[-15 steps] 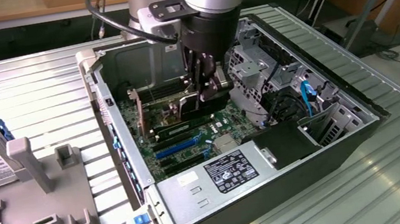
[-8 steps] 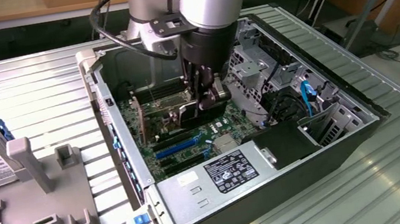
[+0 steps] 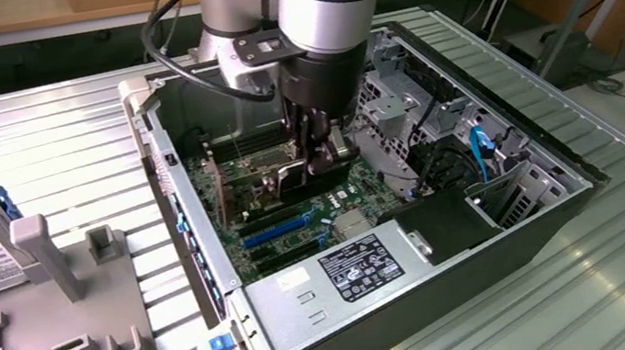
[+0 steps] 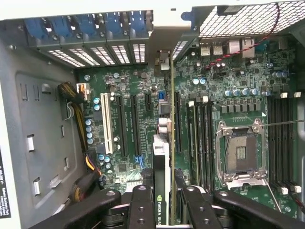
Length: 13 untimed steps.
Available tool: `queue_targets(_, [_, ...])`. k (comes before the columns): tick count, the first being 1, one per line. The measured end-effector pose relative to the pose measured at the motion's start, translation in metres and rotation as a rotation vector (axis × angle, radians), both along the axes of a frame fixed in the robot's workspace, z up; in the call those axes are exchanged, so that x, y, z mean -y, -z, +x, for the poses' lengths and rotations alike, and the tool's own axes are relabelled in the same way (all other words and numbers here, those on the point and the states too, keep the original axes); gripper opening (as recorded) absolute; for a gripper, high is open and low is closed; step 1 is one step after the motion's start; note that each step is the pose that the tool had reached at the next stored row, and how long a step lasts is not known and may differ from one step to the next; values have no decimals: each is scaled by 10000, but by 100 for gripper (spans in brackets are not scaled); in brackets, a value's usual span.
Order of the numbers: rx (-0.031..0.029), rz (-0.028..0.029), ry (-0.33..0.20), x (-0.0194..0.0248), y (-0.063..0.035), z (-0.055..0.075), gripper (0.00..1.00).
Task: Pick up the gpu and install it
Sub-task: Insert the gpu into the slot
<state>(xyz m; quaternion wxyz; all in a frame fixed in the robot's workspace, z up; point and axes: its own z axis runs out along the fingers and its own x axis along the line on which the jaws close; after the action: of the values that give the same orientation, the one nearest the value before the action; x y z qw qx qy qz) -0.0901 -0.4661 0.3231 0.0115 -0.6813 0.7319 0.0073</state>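
Gpu point(image 4: 161, 157) is clamped on edge between the fingers of the gripper point(image 4: 162, 191), inside the open case point(image 3: 543, 224), close over the motherboard point(image 4: 128, 86). It lies straight below the gripper. Its long axis runs parallel to the expansion slots point(image 4: 135, 124), toward the blue rear latches point(image 4: 90, 24). Seating cannot be confirmed.

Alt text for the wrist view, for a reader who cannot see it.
The gripper holds the gpu edge-on over the green motherboard inside an open computer case. An open processor socket and long expansion slots flank the card.
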Motion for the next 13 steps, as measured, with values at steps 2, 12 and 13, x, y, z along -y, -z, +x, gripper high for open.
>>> queue_targets(2, [83,0,-23,-17,35,-37,27])
queue_targets(12, [233,9,-139,-17,161,-81,27])
queue_targets(13, [243,10,-139,-17,175,-101,27])
